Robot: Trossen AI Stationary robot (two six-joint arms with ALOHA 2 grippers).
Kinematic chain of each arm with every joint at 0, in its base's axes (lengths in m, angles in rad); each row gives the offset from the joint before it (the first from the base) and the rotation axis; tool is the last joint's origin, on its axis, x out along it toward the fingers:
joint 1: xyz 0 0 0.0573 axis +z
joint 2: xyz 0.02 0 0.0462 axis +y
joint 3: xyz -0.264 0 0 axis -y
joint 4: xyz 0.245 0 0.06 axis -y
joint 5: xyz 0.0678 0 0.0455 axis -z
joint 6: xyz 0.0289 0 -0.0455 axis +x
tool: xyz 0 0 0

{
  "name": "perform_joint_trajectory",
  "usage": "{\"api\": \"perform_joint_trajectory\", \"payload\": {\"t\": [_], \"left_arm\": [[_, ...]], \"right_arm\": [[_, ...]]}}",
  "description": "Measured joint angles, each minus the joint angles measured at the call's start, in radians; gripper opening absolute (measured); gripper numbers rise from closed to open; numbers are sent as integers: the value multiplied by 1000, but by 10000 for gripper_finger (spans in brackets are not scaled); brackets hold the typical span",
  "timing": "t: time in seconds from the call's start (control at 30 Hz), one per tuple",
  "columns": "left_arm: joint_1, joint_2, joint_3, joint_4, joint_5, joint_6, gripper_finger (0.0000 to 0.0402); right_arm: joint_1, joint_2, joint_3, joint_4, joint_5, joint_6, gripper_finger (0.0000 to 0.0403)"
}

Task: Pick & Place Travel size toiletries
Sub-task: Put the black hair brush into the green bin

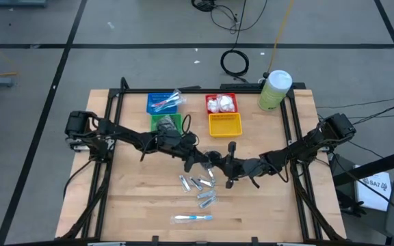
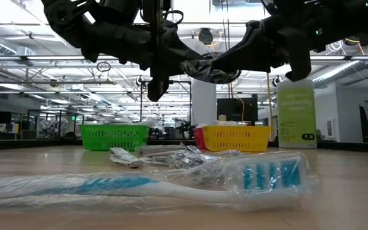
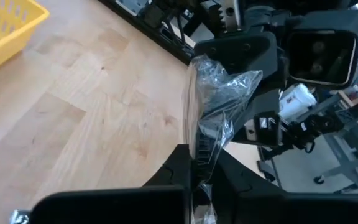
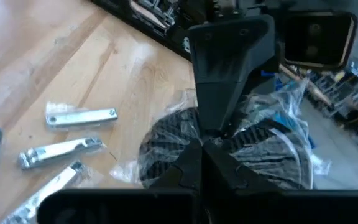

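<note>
Open workshop hall behind, wooden surface (image 1: pixel 135 198) in front, four small baskets at its far side. Both arms meet over the middle of the surface, above the loose items.

The left gripper (image 3: pixel 194 163) has its jaws closed on the crinkly clear wrap of a dark round disc (image 4: pixel 166 149). The right gripper (image 4: pixel 201 149) is closed on the same wrapped disc from the opposite side. So the disc hangs in the air between the two, off the surface. It looks like a handover.

Handling, as judged: the disc is light and fairly stiff, but the wrap is thin, slick and loose. You pinch film, not the body, so it can slide or swing. Better to grip across the disc's rim through the wrap, with a firm hold. Don't let one side go until the other clearly has the body.

Left to sort:
- Wrapped silver pieces (image 1: pixel 198 186) lie just below the grippers. They are hard, small and slippery, so take them across the narrow side.
- A blue toothbrush (image 1: pixel 192 218) lies nearer the front edge. It is long and light, so grip it mid-handle.
</note>
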Motion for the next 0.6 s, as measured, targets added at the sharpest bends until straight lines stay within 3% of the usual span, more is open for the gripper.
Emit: {"api": "perform_joint_trajectory", "payload": {"t": [0.17, 0.37, 0.5, 0.6], "left_arm": [[18, -32, 0, -22, 2, 62, 11], [46, -153, 0, -160, -48, 175, 19], [49, -253, 0, -349, -159, 275, 10], [47, -342, 0, -531, -325, 328, 13]], "right_arm": [[-8, -6, 0, 18, 13, 187, 18], [-7, -103, -2, -62, -5, 354, 88], [-5, -217, -1, -222, -7, 444, 143], [-5, -307, -1, -365, -3, 484, 170]]}}
